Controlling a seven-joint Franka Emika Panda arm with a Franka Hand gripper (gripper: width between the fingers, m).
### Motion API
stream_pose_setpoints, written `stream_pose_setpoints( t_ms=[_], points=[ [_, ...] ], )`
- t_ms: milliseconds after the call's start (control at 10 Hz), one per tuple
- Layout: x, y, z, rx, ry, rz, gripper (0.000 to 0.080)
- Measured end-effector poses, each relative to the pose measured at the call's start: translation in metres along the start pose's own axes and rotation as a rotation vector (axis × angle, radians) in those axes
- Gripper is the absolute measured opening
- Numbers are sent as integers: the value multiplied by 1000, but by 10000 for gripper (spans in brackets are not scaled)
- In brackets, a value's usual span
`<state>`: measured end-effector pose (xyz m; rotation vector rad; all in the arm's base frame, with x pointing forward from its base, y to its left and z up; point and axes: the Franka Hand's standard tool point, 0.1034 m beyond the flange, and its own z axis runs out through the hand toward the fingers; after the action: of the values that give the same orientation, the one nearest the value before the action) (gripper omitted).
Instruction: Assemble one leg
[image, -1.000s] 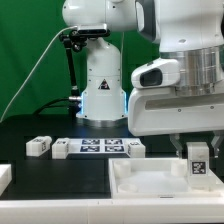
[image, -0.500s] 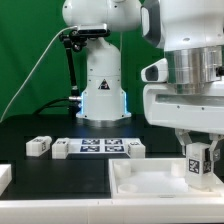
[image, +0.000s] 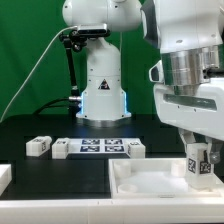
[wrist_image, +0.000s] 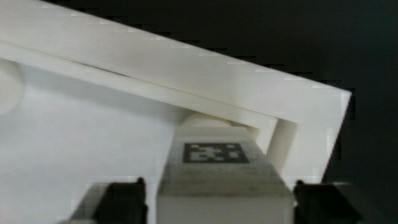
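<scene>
This is a robotics lab set up for recording. A white robot arm (image: 102, 80) stands at the far side of a black table (image: 60, 172), with a plain green backdrop (image: 25, 50) behind it and a cable (image: 37, 70) trailing on the exterior view's left. Printed square tags cover the marker board (image: 100, 147) and mark the leg (image: 198, 162).

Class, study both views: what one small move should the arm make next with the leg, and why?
Probably let go of the leg, just twisted, and turn back for another twist. The pincer is shut on it, holding it upright, and the wrist view shows it just inside the rimmed corner of the white panel. Whether it is tight yet cannot be told.
</scene>
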<state>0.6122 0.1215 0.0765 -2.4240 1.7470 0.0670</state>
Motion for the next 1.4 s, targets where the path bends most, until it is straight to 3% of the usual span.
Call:
stream_pose_setpoints(
  t_ms=[100, 200, 400, 700, 1300, 1400],
  points=[
    [3, -2, -2, 4, 1, -116, 573],
    [3, -2, -3, -4, -2, -159, 573],
    [-2, -5, -5, -39, -4, -473, 646],
    [1, -5, 0, -76, 14, -874, 649],
    [4, -2, 8, -56, 38, -1251, 649],
    [4, -2, 8, -56, 38, -1251, 555]
  ],
)
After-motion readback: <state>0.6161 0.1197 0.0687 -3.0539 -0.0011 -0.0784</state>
